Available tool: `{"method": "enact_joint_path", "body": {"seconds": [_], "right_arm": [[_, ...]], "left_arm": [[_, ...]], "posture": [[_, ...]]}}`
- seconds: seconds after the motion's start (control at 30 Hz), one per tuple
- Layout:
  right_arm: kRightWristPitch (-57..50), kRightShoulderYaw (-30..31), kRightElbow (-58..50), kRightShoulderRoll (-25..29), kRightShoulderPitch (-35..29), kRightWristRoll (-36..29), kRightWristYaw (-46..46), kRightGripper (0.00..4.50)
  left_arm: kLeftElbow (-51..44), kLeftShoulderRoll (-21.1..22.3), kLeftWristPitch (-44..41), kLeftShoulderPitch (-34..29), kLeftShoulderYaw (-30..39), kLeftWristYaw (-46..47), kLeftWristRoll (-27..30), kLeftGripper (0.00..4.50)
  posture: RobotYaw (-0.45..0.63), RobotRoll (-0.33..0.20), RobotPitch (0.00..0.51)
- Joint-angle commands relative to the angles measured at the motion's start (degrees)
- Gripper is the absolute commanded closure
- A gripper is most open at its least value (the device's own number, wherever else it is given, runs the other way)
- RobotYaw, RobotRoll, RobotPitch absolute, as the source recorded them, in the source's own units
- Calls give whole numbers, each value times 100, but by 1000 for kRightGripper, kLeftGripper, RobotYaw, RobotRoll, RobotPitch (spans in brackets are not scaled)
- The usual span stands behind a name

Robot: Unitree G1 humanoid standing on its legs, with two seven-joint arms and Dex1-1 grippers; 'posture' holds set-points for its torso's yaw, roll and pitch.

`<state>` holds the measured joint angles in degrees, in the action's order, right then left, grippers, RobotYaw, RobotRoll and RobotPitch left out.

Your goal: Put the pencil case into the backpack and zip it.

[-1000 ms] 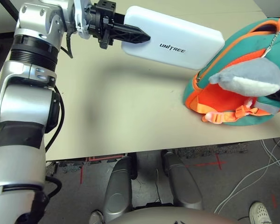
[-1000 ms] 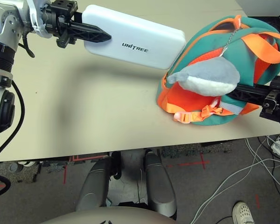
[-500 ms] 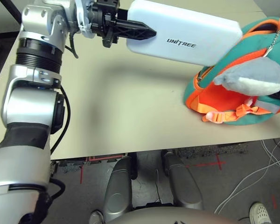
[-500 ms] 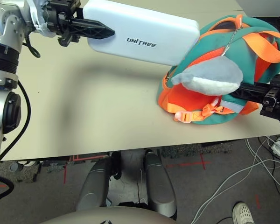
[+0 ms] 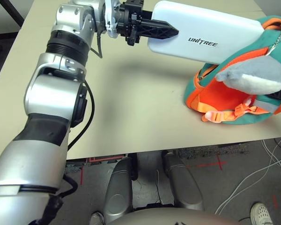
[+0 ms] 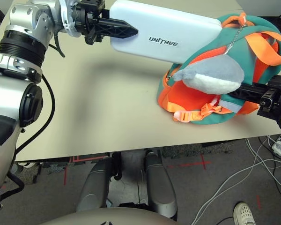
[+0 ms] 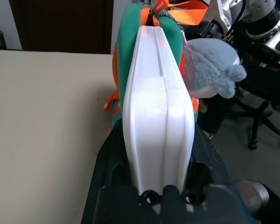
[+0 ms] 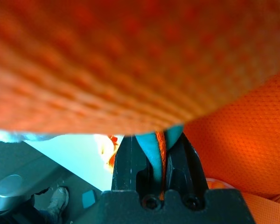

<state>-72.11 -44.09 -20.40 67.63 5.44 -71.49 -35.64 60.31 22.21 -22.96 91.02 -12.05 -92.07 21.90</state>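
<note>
Here, our left claw (image 5: 177, 33) grips the stiff, probably slick case (image 5: 203, 33) by its end; our right claw (image 8: 162, 140) pinches the soft backpack's (image 6: 196, 96) edge.

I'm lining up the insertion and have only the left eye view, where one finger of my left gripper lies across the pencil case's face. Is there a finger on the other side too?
Observer: Yes, the left wrist view shows the left gripper with a finger on each side of the pencil case.
Operator: My right gripper is cut off at the picture's edge. What is it holding?
Observer: Its right wrist view shows the right gripper pinching a teal fold with orange trim on the backpack.
Operator: And the backpack's cut-off side?
Observer: A wide orange strap arches there.
</note>
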Motion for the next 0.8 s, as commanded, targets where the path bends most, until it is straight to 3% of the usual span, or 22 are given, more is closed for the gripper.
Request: {"method": "enact_joint_path", "body": {"seconds": [0.03, 0.37, 0.63, 0.8], "right_arm": [[-138, -56, -129, -68, -115, -42, 72, 4415], [-51, 151, -125, -132, 27, -93, 157, 4415], [77, 540, -59, -191, 356, -37, 176, 4415], [94, 636, -41, -206, 457, -10, 190, 4415]], "left_arm": [[-2, -34, -31, 181, -298, -43, -57, 3191], [262, -314, 8, 536, -1050, -43, -294, 3191], [1102, -1262, 399, 1070, -890, 170, -1344, 3193], [1189, -1541, 538, 1189, -717, 303, -1735, 3193]], "posture": [[-279, 0, 285], [-270, 0, 280], [-268, 0, 267], [-268, 0, 260]]}}
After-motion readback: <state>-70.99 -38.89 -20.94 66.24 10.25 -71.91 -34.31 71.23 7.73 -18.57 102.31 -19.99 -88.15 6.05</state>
